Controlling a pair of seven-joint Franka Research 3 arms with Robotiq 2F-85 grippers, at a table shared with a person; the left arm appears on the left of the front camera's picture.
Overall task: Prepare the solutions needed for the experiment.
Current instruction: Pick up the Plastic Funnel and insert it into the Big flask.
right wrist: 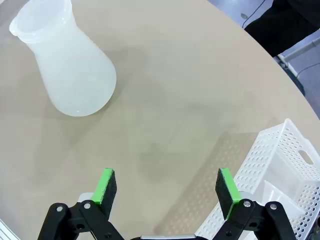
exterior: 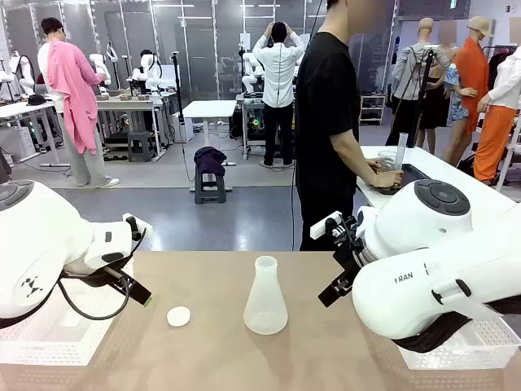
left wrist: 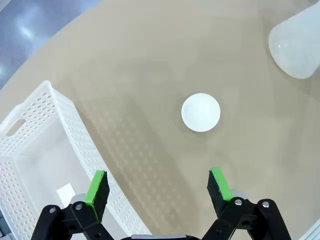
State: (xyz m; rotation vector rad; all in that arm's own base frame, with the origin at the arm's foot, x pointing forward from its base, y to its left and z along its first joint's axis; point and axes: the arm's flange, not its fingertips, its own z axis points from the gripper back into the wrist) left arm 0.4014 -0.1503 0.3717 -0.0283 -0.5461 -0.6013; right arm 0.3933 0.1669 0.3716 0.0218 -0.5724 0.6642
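Observation:
A translucent white conical flask (exterior: pixel 265 297) stands upright at the middle of the tan table (exterior: pixel 212 358), its mouth uncovered; I can make out no liquid in it, so the solutions are out of view. A small white round cap (exterior: pixel 178 316) lies flat to its left. My left gripper (exterior: pixel 142 265) hovers open above the table left of the cap. In the left wrist view, the cap (left wrist: pixel 200 112) lies ahead of my open left gripper (left wrist: pixel 159 187), with the flask (left wrist: pixel 297 45) at the top right. My right gripper (exterior: pixel 330 261) hangs open right of the flask. The right wrist view has my empty right gripper (right wrist: pixel 167 187) well short of the flask (right wrist: pixel 67 60).
White perforated baskets flank the table, one at the left (exterior: pixel 49 342) (left wrist: pixel 45 130) and one at the right (exterior: pixel 480 346) (right wrist: pixel 280 165). A person in black (exterior: pixel 326 122) stands beyond the far edge, side-on, hands on labware (exterior: pixel 391 167) on a neighbouring table.

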